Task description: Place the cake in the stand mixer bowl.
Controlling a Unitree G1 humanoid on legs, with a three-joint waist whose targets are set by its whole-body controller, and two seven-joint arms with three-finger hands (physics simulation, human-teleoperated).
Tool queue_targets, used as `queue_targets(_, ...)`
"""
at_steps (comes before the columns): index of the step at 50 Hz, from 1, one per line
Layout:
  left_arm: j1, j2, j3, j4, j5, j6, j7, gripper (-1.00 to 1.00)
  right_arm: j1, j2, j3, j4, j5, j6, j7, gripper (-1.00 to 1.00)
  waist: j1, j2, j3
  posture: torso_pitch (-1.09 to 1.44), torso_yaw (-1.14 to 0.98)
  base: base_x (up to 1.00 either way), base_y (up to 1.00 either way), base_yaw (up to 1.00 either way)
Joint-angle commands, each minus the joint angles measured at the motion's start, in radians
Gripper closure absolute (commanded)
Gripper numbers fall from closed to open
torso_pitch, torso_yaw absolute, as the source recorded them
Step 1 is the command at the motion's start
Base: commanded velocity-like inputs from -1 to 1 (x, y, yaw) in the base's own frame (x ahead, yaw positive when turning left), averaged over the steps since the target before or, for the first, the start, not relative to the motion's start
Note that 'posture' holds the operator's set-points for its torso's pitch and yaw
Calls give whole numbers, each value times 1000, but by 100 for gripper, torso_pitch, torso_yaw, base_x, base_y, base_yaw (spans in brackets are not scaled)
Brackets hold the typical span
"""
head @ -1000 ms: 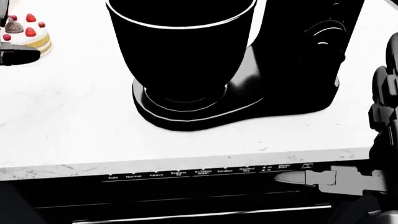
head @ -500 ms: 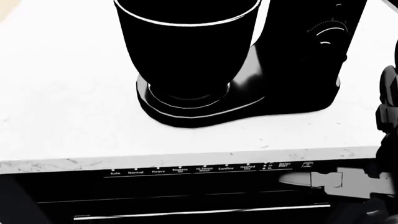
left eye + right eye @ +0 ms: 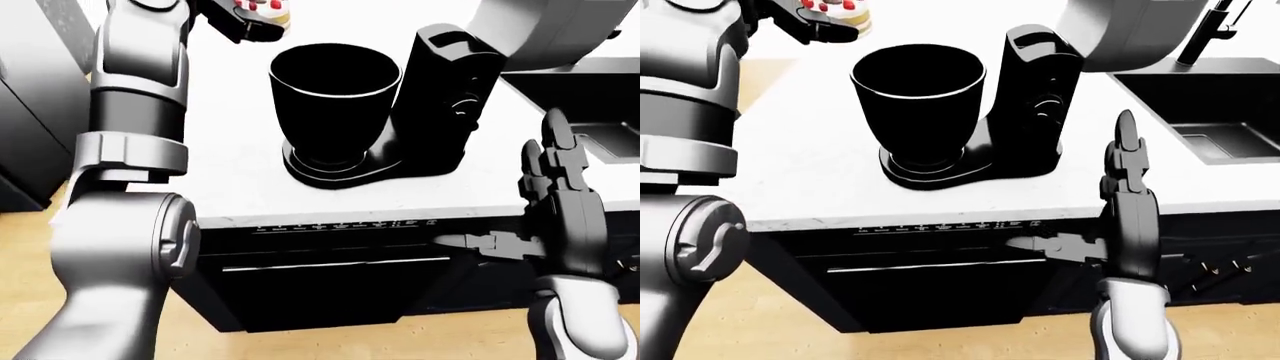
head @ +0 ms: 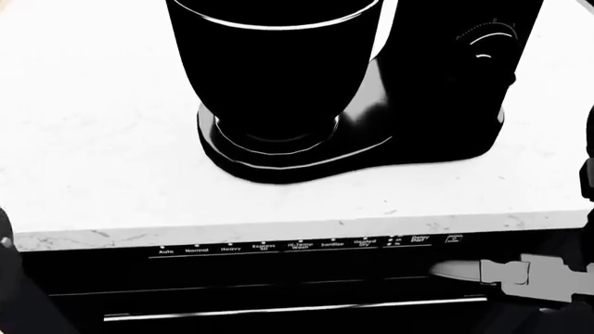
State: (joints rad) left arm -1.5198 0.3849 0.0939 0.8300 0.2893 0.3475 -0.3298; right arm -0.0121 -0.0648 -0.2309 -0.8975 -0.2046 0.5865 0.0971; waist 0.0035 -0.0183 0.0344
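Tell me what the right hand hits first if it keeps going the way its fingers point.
Probably nothing close: the right hand points up the right-eye view, beside the mixer, toward bare counter left of the sink. Depth is uncertain.

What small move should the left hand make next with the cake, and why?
Probably carry the cake right and slightly down in the right-eye view until it is over the stand mixer bowl. The left hand holds it up at the top edge, left of the bowl's open rim, so releasing now would miss. The right hand hangs idle by the counter edge.
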Motion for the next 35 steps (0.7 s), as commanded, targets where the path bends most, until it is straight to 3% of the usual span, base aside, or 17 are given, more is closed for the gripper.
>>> queue_targets(1, -45, 1, 4, -43, -12, -46, 27, 100, -14, -6, -2, -32, 0, -28, -2, -100, 1, 0, -28, 0, 0, 0, 0, 0)
queue_targets(18, -85, -123, -23, 54, -51, -129, 106, 100, -15, -5, -5, -36, 7, -28, -1, -100, 2, -6, -31, 0, 0, 0, 0, 0)
queue_targets(35, -100, -158, -26, 95, -73, -155, 132, 100, -15, -4, -12, -50, 21, -26, -1, -100, 0, -7, -28, 0, 0, 0, 0, 0)
